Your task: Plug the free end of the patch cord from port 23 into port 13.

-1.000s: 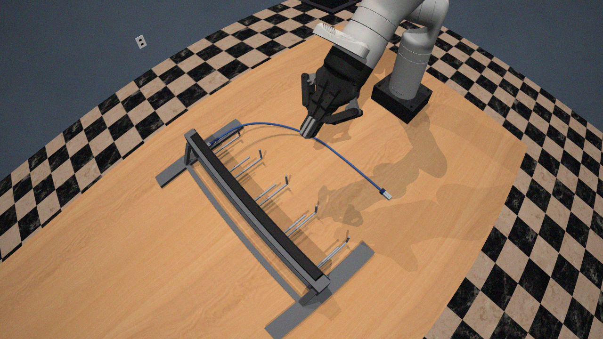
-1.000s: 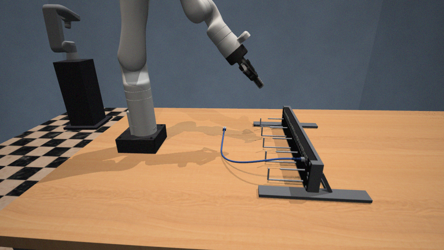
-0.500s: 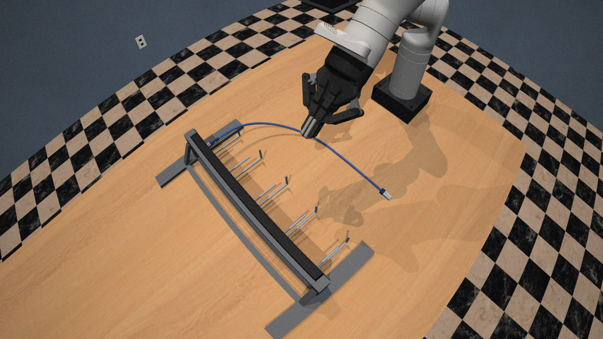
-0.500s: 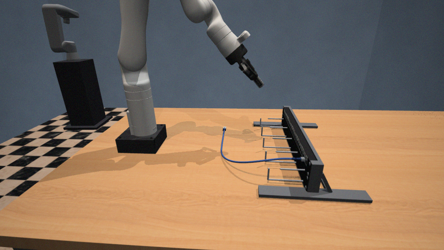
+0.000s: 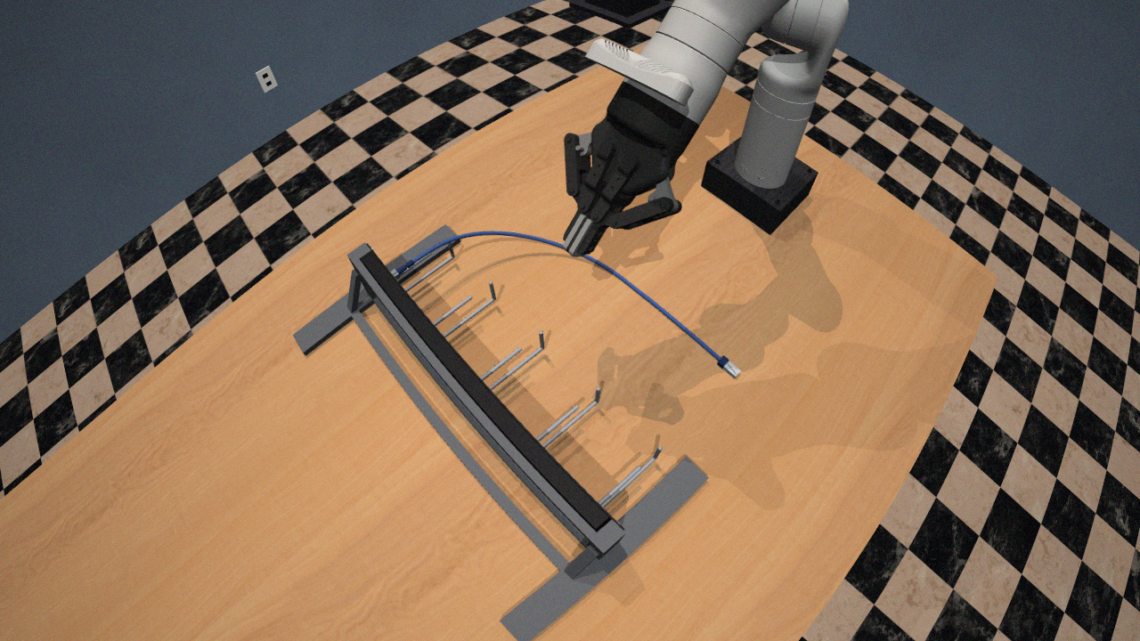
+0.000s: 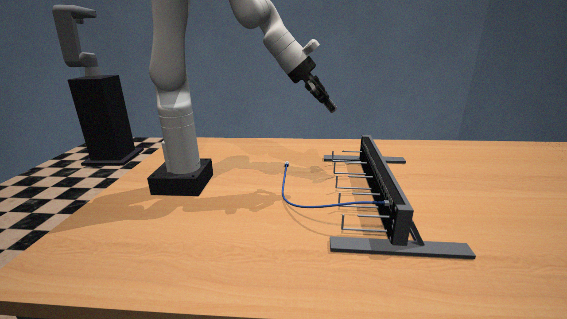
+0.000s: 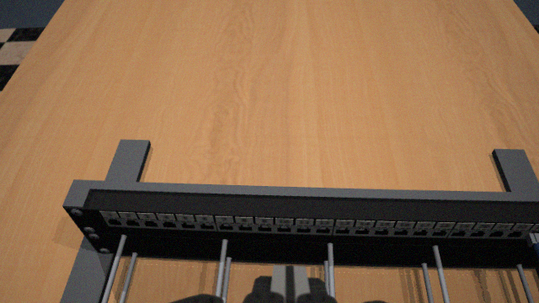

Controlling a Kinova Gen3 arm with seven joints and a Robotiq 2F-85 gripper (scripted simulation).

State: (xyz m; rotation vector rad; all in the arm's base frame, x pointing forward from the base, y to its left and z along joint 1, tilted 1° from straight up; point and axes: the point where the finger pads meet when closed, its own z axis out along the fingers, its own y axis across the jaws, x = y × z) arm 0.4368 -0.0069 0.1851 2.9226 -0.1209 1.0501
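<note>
My gripper (image 5: 577, 241) (image 6: 332, 107) (image 7: 288, 288) is shut and empty, high above the table on the robot's side of the rack. The rack (image 5: 486, 392) (image 6: 383, 170) (image 7: 295, 204) stands upright. The blue patch cord (image 5: 673, 317) (image 6: 309, 207) runs from a plug (image 6: 386, 202) (image 7: 534, 239) seated in port 23 and bows out over the table. Its free plug (image 5: 729, 367) (image 6: 286, 163) appears to rest on the table, away from the fingers. Port 13 (image 7: 343, 231) looks empty; its number is too blurred to read. The free plug is outside the wrist view.
Metal cable hooks (image 5: 517, 368) (image 6: 352, 188) (image 7: 330, 265) stick out from the rack's port side. Flat grey feet (image 5: 661, 498) (image 6: 368, 245) (image 7: 130, 160) extend at both ends. The robot base (image 5: 760, 187) (image 6: 180, 180) stands behind the cord. The table edge (image 6: 118, 307) lies in front in the exterior view.
</note>
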